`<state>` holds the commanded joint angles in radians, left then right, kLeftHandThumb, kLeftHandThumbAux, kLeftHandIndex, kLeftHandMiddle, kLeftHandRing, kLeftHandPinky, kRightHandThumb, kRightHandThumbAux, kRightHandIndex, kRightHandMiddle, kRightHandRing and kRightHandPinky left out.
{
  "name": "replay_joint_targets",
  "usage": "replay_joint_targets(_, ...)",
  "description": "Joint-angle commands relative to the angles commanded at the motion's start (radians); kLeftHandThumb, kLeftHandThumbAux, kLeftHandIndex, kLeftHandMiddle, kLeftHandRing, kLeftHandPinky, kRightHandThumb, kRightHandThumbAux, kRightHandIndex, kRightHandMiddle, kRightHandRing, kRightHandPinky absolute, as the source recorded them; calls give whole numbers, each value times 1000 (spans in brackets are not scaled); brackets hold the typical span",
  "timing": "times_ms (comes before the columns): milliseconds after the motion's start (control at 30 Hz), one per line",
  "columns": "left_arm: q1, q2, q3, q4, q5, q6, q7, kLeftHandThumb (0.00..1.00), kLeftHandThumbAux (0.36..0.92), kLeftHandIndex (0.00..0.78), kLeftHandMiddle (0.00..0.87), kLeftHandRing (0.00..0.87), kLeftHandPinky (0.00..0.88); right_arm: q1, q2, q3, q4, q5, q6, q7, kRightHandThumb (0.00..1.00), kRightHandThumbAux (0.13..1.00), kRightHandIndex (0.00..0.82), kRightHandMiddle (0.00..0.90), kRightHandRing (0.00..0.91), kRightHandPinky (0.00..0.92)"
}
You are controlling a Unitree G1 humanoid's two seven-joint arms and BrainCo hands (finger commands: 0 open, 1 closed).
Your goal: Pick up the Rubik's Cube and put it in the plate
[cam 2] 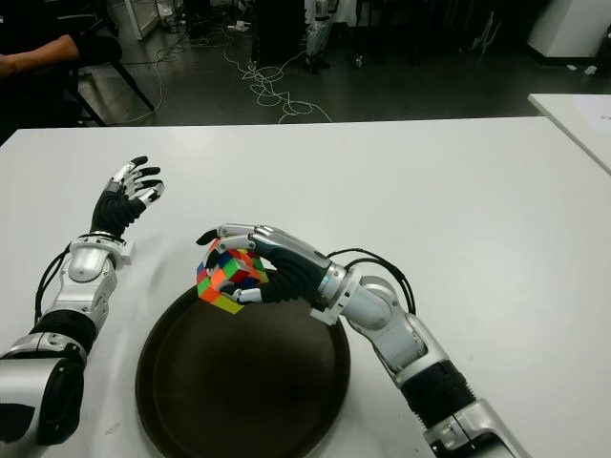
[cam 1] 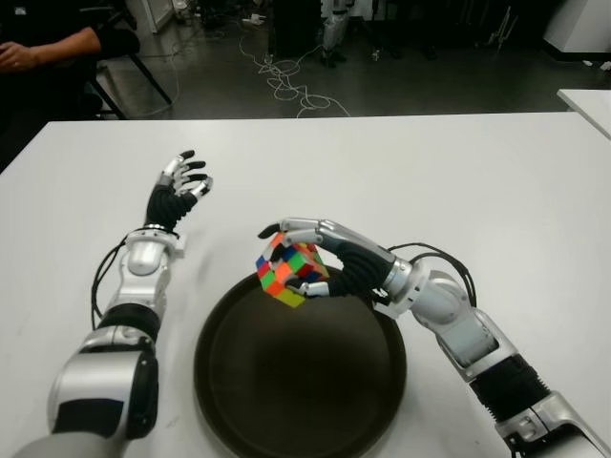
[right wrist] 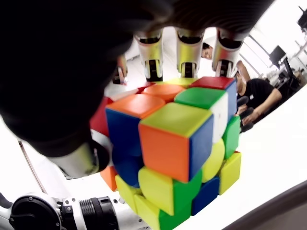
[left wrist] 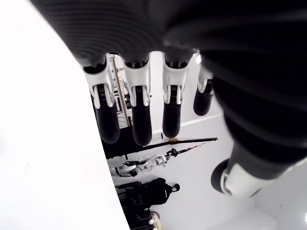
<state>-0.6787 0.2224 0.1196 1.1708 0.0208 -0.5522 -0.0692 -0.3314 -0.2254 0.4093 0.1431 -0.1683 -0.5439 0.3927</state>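
The right hand (cam 1: pixel 320 258) grips the cube (cam 1: pixel 289 272), fingers (cam 1: pixel 296 227) curled over its top and thumb beneath, holding it tilted in the air above the far rim of the dark round plate (cam 1: pixel 301 401). The plate sits on the white table (cam 1: pixel 477 181) near its front edge. The left hand (cam 1: pixel 178 189) shows left of the plate, fingers spread and holding nothing.

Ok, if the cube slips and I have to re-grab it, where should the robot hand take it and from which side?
Hedged: grip two opposite flat faces of the Rubik's Cube, as the right robot hand does now, fingers over the top and thumb beneath. Come from the robot's right; the cube sits tilted over the plate's far rim, and that side is open. The left robot hand hovers open, farther left.
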Motion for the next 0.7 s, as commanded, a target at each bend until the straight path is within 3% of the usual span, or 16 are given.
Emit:
replay_joint_targets(233, 1, 1, -2, -4, 2, 1, 2, 222, 687, 115, 206, 217, 259, -6, -2, -6, -13, 28, 52, 50, 831, 691, 389, 551, 666, 676)
replay_joint_targets(433, 3, 1, -2, -6, 3, 2, 6, 229, 683, 115, 208, 220, 265, -7, -3, -10, -37, 66, 122, 106, 827, 694, 386, 506, 593, 603)
replay_joint_targets(633, 4, 1, -3, -8, 6, -1, 10, 229, 677, 113, 202, 217, 263, -10, -10, -17, -56, 82, 169, 147, 833, 690, 422, 462, 450, 459)
replay_joint_targets(700, 4, 1, -5, -9, 8, -3, 13, 224, 680, 116, 206, 218, 262, -12, -11, -19, -55, 87, 174, 159, 833, 690, 435, 445, 371, 370)
